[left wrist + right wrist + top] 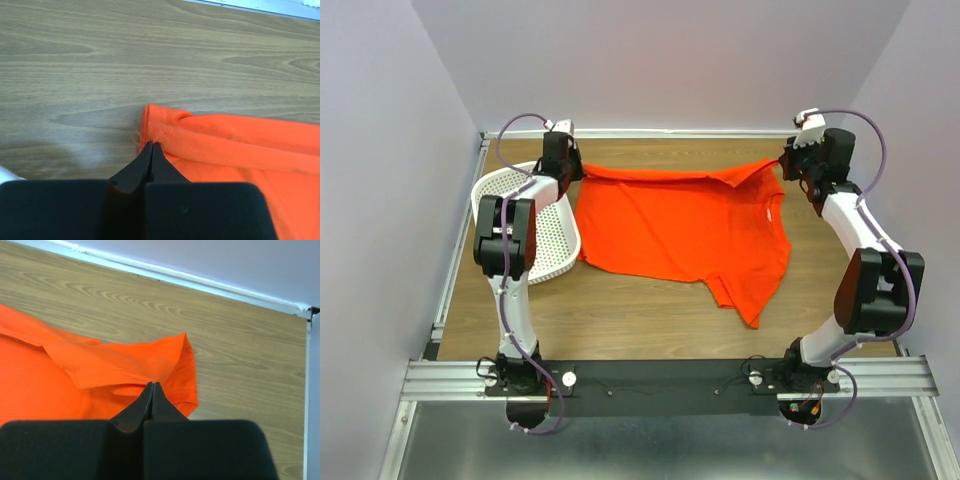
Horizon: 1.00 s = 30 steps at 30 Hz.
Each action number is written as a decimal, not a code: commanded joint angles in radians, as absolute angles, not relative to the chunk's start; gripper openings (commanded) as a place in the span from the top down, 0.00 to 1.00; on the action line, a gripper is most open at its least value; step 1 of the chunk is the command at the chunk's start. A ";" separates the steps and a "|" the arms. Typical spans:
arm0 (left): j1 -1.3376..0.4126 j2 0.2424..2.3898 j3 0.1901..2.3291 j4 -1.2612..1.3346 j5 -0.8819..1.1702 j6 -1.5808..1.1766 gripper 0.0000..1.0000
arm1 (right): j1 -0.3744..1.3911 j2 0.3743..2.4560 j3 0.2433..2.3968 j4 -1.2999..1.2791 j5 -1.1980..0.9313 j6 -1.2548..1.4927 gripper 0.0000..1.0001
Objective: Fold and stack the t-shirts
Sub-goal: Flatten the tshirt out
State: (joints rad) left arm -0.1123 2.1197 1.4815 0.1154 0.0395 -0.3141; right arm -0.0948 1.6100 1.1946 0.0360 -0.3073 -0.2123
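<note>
Bright orange-red cloth t-shirt (680, 225) lying spread on the wooden bench (650, 310), left jaws pinching its far left corner, right jaws pinching its far right corner, white perforated plastic basket (555, 238) sitting just beside it

1. From above, the left arm (506, 240) cuts across the white perforated basket (555, 238) and hides its middle.
2. Left wrist view: the left gripper (151, 148) has its black body blocking the bottom. The orange-red t-shirt (240, 145) runs off the right edge.
3. Right wrist view: the right gripper (152, 386) blocks the bottom too, and the shirt runs off the left edge.
4. The cloth pinched inside each closed pair of fingers can't be seen.
5. From above, both sets of fingertips sit hidden under the wrists.
</note>
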 commanded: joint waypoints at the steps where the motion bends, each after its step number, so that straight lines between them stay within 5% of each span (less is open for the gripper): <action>1: -0.104 2.002 1.460 0.150 0.064 -0.299 1.00 | -0.104 1.528 1.213 0.063 -0.334 -0.225 0.99; 13: -0.109 1.450 1.352 0.297 0.230 -0.356 1.00 | -0.104 1.181 1.564 -0.109 -0.334 -0.181 0.99; 22: -0.133 1.022 1.359 0.313 0.236 -0.403 1.00 | -0.104 1.224 2.347 -0.394 -0.267 -0.112 1.00; 30: -0.133 0.968 1.388 0.264 0.259 -0.437 1.00 | -0.104 1.224 2.413 -0.397 -0.170 -0.149 0.99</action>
